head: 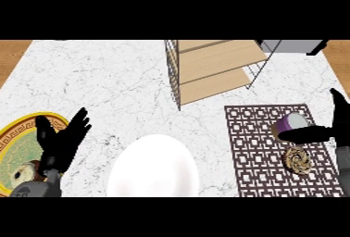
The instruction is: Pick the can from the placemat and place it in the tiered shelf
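A purple can [291,123] with a pale top lies tilted on the brown patterned placemat [254,152] at the right. My right hand [339,121] is at the right edge, right beside the can. Its thumb [308,134] stretches left across the can's near side and its fingers point straight up to the can's right; the hand is open. The wooden tiered shelf [215,69] in a wire frame stands at the back centre, beyond the placemat. My left hand [60,141] rests open at the lower left, fingers up.
A round patterned cookie-like item [298,160] lies on the placemat just in front of the can. A white rounded shape sits at the front centre. A yellow-rimmed plate [15,132] with food is at the left edge. A grey object [290,45] stands behind the shelf at the right.
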You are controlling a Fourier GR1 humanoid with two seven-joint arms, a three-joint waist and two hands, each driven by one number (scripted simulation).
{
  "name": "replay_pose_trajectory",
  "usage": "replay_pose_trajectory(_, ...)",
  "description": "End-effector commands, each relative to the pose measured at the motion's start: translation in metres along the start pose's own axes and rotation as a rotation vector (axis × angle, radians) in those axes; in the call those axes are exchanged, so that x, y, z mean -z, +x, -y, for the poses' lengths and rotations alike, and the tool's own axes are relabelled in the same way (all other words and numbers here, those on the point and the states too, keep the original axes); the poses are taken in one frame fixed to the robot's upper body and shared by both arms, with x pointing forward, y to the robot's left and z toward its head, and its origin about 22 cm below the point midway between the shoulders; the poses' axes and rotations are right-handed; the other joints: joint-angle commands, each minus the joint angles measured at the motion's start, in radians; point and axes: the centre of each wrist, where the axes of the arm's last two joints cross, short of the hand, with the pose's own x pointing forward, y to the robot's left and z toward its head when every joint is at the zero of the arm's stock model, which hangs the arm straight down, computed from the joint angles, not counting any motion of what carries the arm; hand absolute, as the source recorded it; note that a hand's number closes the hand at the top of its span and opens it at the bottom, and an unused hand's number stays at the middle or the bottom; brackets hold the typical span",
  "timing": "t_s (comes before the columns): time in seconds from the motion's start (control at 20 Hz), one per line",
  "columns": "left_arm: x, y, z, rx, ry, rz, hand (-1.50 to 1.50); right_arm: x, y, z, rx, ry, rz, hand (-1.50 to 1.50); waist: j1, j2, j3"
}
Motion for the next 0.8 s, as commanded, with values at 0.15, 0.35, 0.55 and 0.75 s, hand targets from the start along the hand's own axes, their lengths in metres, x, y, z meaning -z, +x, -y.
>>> replay_pose_trajectory(0.15,0.001,-0.020,0.007,-0.001,0.025,-0.018,0.00,0.004,0.011,-0.019,-0.049,-0.022,-0.175,-1.50,-0.008,0.002,-0.002)
replay_pose_trajectory(0.35,0.003,-0.001,0.001,-0.026,-0.002,-0.034,0.00,0.008,0.020,-0.034,-0.040,-0.019,-0.189,-1.50,-0.004,0.002,-0.002)
replay_pose_trajectory(0.55,0.002,-0.001,0.009,-0.001,0.015,-0.014,0.00,0.003,0.004,-0.056,-0.063,-0.017,-0.204,-1.50,-0.008,0.001,-0.002)
replay_pose_trajectory(0.75,-0.001,0.000,0.000,-0.008,0.015,-0.026,0.00,0.022,-0.003,-0.043,-0.091,-0.063,-0.228,-1.50,-0.010,0.001,-0.002)
